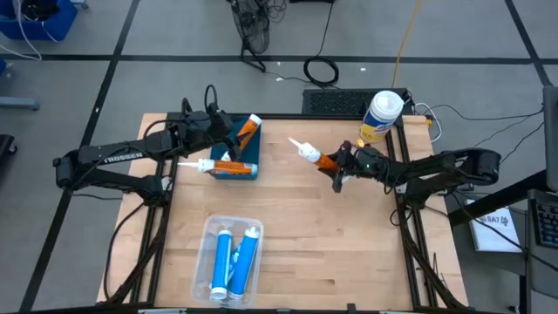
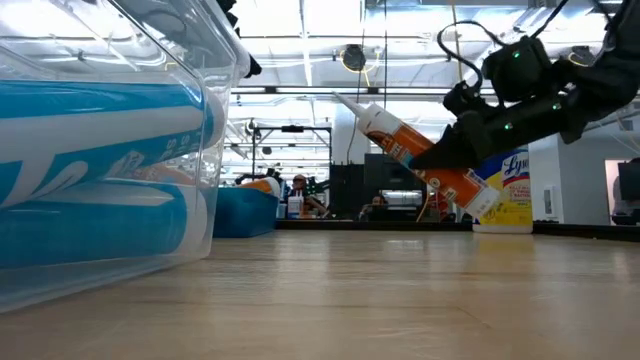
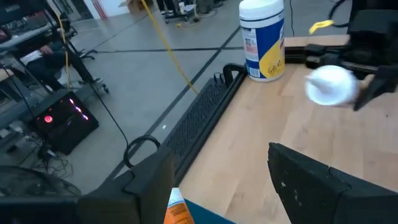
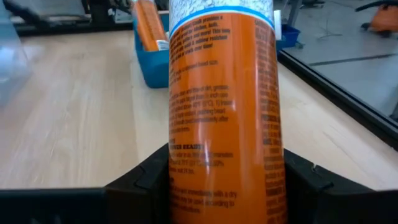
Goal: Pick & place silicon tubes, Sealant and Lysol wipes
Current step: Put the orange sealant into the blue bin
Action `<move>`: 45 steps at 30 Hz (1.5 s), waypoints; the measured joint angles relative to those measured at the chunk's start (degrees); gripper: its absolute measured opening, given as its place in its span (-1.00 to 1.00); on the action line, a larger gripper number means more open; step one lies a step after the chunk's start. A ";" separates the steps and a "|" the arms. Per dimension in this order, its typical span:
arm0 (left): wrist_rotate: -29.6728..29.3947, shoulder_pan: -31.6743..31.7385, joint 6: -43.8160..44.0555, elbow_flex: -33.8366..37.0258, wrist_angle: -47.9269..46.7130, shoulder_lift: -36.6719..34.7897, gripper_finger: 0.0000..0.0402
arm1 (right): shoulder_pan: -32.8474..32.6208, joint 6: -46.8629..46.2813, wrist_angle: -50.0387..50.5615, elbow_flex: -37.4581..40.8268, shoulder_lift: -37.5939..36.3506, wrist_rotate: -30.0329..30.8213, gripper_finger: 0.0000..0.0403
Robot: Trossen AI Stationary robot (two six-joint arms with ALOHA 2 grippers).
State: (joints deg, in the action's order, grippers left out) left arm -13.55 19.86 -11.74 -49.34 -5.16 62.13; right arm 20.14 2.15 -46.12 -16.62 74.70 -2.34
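While an orange sealant tube (image 1: 321, 160) is carried above the tabletop (image 1: 349, 253), the high view shows the right claw (image 1: 343, 166) clamped on its body right of centre, white nozzle aimed far-left toward the blue bin (image 1: 237, 167). Two orange tubes are seen lying in that bin already, so it is judged the drop spot. The left claw (image 1: 225, 144) is parked over the bin with its jaws parted and nothing held, probably waiting. Two blue silicone tubes (image 1: 234, 262) are seen in a clear tray (image 1: 209, 228) at the near edge. The Lysol wipes (image 1: 382, 115) are left upright at the far-right corner, untouched.

In the low view the held tube is seen clear of the wood, tilted with the nozzle up; the lift is judged enough to clear the bin wall. The wipes canister is partly hidden behind it. The clear tray fills the near left.

In the left wrist view both dark fingers (image 3: 323, 186) are seen spread apart, an orange tube end between them low in the bin; the wipes canister stands across the tabletop.

In the right wrist view the tube is pinched between both fingers (image 4: 140, 183) around its middle, label facing the camera, the bin ahead.
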 joint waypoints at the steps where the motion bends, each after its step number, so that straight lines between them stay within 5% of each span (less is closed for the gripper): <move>1: -0.01 0.00 -0.01 0.00 0.18 0.00 0.28 | 1.88 -0.56 -0.09 0.00 0.00 -2.29 -0.06; 6: -0.01 0.04 0.24 0.00 0.30 0.00 0.28 | 7.22 -1.73 -0.68 -0.02 -0.04 -8.39 -0.06; 12: -0.03 0.04 0.25 0.00 0.19 0.00 0.28 | 9.88 -1.20 -0.70 1.14 -2.97 -8.39 -0.06; 29: -0.05 0.04 1.93 0.00 0.23 0.00 0.28 | 7.53 -2.18 -0.21 12.59 -32.90 -3.90 -0.06; 45: 0.25 0.04 5.07 0.00 -0.79 0.00 0.28 | 7.52 -3.05 3.72 13.31 -35.01 -2.15 -0.06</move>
State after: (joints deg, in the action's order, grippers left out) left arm -13.30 19.90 -6.66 -49.34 -5.95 62.13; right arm 27.66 -0.90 -42.40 -3.31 39.68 -4.49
